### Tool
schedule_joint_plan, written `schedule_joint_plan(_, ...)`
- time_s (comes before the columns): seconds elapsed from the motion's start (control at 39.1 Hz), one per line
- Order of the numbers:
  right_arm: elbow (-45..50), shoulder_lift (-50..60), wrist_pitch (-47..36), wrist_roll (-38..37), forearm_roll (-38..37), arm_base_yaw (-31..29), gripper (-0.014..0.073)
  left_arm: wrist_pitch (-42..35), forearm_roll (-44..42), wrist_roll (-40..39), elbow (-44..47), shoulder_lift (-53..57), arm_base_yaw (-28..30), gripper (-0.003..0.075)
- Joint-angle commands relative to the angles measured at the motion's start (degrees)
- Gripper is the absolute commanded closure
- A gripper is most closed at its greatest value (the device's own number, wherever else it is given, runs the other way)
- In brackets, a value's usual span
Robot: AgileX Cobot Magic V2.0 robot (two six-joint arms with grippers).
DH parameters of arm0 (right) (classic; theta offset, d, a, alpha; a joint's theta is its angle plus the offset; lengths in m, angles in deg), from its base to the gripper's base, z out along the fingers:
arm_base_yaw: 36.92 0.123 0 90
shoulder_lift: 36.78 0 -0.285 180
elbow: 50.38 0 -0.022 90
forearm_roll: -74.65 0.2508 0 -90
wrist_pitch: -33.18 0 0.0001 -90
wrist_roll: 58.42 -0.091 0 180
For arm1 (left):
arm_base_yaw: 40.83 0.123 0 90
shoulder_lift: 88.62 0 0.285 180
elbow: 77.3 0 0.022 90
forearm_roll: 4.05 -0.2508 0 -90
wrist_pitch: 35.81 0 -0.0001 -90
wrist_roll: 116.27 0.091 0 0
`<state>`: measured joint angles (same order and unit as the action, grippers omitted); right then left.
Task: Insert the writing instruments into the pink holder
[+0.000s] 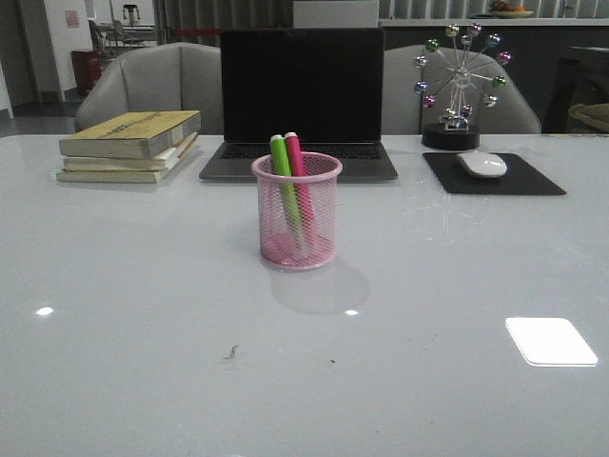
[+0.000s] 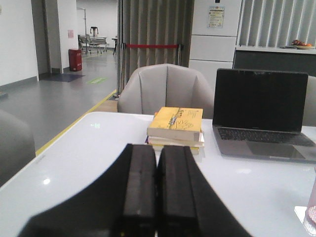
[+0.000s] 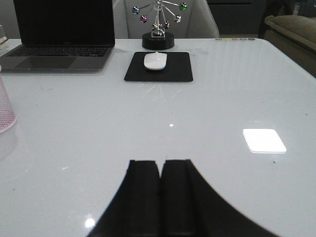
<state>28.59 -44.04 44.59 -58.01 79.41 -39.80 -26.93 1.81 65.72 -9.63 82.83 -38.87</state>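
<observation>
a: where are the markers?

b: both stand in the pink holder, near the middle of the white counter. the green marker and the pink marker lean side by side, touching, tops poking above the rim and tilted toward the far left side of the cup.

a: and the tools?

b: neither shows in the front view. in the left wrist view the left tool has its two black fingers pressed together, nothing between them. the right tool looks the same in its own view: fingers closed against each other, gripping nothing, above bare counter.

a: what else is on the counter?

b: behind the holder, an open laptop with a dark screen. to its left a stack of books, yellow one on top. to its right a black mouse pad with a white mouse on it, and behind that a small ferris-wheel ornament with coloured balls. only an edge of the pink holder shows in each wrist view.
</observation>
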Motion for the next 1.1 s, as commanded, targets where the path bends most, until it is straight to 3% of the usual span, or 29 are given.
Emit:
schedule_joint_plan(0.0, 0.06, 1.12, -4.72, 0.11, -0.58, -0.21, 0.0536, -5.42, -1.16, -1.99, 0.79, -0.25, -0.01, 0.062)
schedule_joint_plan(0.33, 0.06, 1.12, -4.72, 0.11, -0.58, -0.21, 0.0536, -12.48, -1.63, -1.99, 9.23, 0.32, -0.01, 0.062)
schedule_joint_plan(1.07, 0.06, 1.12, -4.55, 0.11, -0.58, -0.21, 0.0536, -10.71, -5.28, -1.99, 10.05, 2.43, -5.28, 0.062)
